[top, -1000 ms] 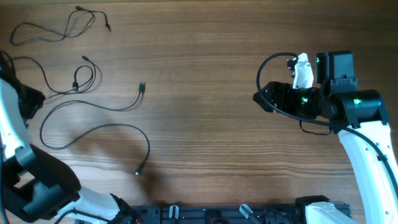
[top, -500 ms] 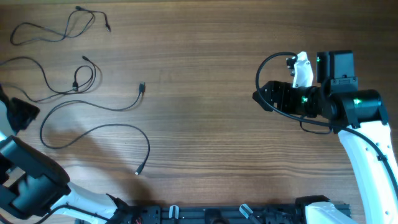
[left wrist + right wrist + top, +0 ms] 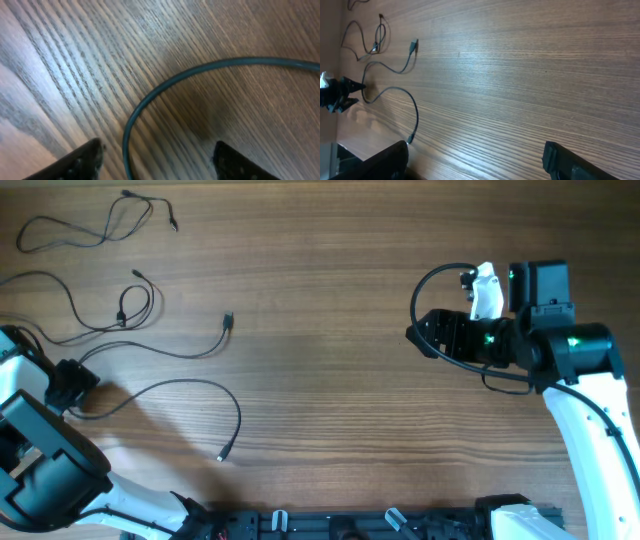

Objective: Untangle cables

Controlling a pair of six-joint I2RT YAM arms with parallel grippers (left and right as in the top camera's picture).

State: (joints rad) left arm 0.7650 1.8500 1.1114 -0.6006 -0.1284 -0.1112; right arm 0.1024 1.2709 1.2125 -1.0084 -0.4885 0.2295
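Three thin black cables lie apart at the table's left in the overhead view: one at the far corner (image 3: 90,230), one below it (image 3: 75,328), and a long one (image 3: 185,383) that loops from a plug to the front. My left gripper (image 3: 90,380) is low over the long cable's left loop. In the left wrist view that cable (image 3: 165,85) curves between the spread fingertips (image 3: 85,157), and the left gripper (image 3: 160,165) is open around it without touching. My right gripper (image 3: 412,335) hovers open at the right, with only bare wood between its fingers (image 3: 375,160).
The wooden table (image 3: 320,380) runs to a front edge where black arm mounts (image 3: 330,525) sit. A thicker black arm cable (image 3: 440,280) arcs over the right wrist. The right wrist view also takes in the long cable (image 3: 395,90) and the left gripper (image 3: 340,92).
My left arm has swung in from the table's left edge, rightward and toward the front, down onto the long cable's loop. The right arm has stayed put.
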